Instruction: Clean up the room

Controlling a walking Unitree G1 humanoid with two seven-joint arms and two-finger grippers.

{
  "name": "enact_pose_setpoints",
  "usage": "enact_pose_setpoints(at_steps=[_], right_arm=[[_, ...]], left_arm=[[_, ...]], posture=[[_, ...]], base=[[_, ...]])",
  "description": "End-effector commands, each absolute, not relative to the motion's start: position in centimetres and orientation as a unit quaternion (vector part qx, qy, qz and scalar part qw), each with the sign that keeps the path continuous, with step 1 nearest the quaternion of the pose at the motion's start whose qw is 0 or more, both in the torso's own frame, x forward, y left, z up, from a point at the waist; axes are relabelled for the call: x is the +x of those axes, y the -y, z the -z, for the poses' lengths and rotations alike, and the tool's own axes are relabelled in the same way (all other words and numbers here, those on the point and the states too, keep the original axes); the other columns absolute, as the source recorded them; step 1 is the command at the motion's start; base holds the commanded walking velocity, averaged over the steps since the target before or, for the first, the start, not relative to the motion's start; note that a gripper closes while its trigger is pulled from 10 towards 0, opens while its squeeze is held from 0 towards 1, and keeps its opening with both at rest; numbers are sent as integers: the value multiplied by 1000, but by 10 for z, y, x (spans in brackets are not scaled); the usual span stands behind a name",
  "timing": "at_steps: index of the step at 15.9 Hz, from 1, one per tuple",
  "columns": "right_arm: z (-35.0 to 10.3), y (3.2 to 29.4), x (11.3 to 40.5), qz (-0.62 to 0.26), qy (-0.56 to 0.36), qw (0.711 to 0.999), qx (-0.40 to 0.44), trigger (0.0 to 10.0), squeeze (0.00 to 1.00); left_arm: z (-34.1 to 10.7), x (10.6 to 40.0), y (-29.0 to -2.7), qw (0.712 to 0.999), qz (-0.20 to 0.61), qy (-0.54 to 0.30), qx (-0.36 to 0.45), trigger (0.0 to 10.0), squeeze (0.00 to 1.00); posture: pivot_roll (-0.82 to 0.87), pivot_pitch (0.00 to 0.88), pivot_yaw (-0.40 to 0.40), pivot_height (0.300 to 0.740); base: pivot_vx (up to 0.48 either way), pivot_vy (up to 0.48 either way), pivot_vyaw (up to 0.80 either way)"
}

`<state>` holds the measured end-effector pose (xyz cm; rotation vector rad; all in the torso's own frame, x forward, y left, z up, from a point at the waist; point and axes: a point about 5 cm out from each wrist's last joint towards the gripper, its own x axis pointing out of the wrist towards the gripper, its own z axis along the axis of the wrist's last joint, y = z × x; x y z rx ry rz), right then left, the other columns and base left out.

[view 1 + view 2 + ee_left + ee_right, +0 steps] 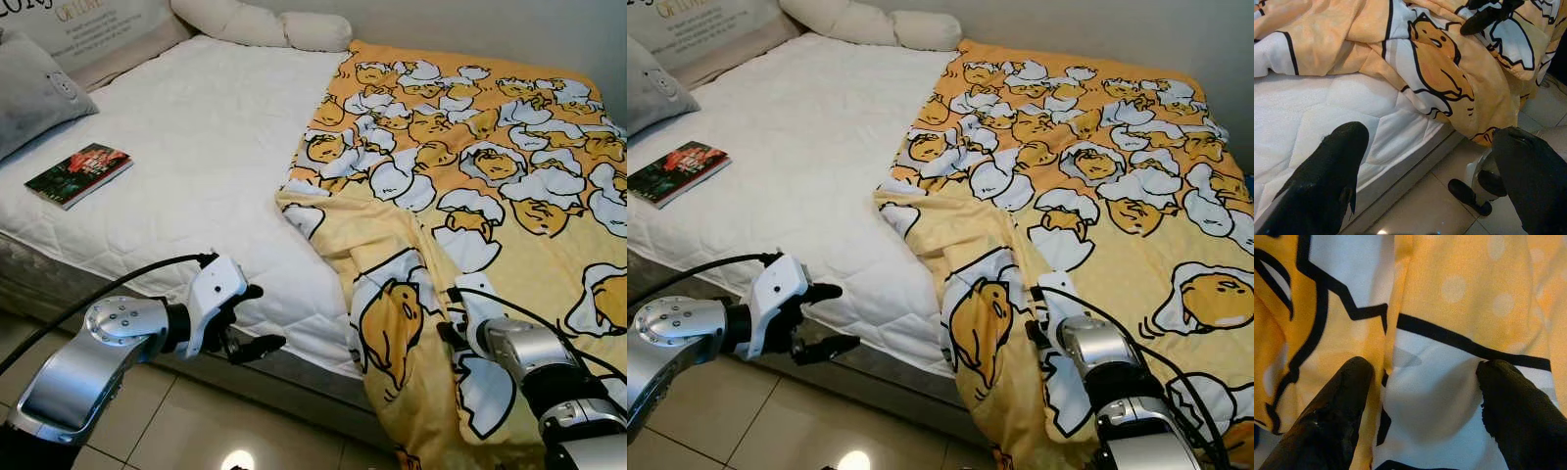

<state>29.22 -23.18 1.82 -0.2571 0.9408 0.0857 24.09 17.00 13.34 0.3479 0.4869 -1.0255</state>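
Yellow cartoon-egg blanket covers the right half of the bed, its near edge bunched and hanging over the mattress side toward the tiled floor. My right gripper is pressed up to the hanging part of the blanket, fingers spread apart with cloth between them, not clenched. My left gripper hovers off the bed's front edge, above the floor, left of the blanket's hanging corner, fingers released and gripping nothing. White quilted mattress bare on the left half. Book with a dark red cover lies flat near the left edge. Grey pillow just beyond it, white pillows along the headboard end.
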Motion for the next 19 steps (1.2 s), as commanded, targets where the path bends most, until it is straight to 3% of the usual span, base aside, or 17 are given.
enact_pose_setpoints(at_steps=[1, 19], right_arm=[[-20, 232, 296, -40, -446, 885, -131, 0, 0], [-25, 235, 304, -73, -428, 892, -128, 0, 0]], left_arm=[[-136, 243, -169, 823, 491, -225, 172, 10000, 51], [-135, 240, -172, 812, 506, -231, 178, 10000, 0]], posture=[[-102, 0, -37, 740], [-95, 0, -50, 740]], base=[[0, 0, 0], [0, 0, 0]])
